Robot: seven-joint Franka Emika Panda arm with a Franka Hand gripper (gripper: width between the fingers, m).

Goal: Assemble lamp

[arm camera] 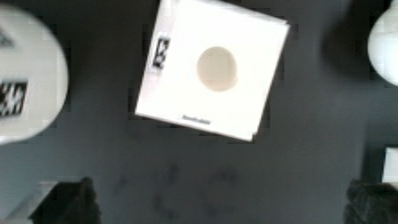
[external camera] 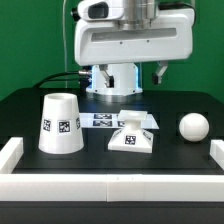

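Your gripper (arm camera: 226,203) is spread wide. In the wrist view one dark finger (arm camera: 68,203) shows at the edge of the picture, its partner sits far across from it, and there's only bare black table (arm camera: 196,165) between them, so you're holding nothing.

Straight under the camera you've got the base (arm camera: 214,70). It's a flat white square, turned a little askew, with its round socket facing up at you and a tag along one edge. The fingers hang clear of it, no contact.

The shade (arm camera: 25,80) peeks in on one side of the base, and the bulb (arm camera: 379,55) on the other.

From the exterior view, the base (external camera: 132,134) sits mid-table, just in front of the marker board (external camera: 103,119). The shade (external camera: 60,123) stands upright, wide end down, on the exterior view's left. The bulb (external camera: 194,125) rests on the exterior view's right. All three parts lie apart from one another, inside the white rail (external camera: 10,152).
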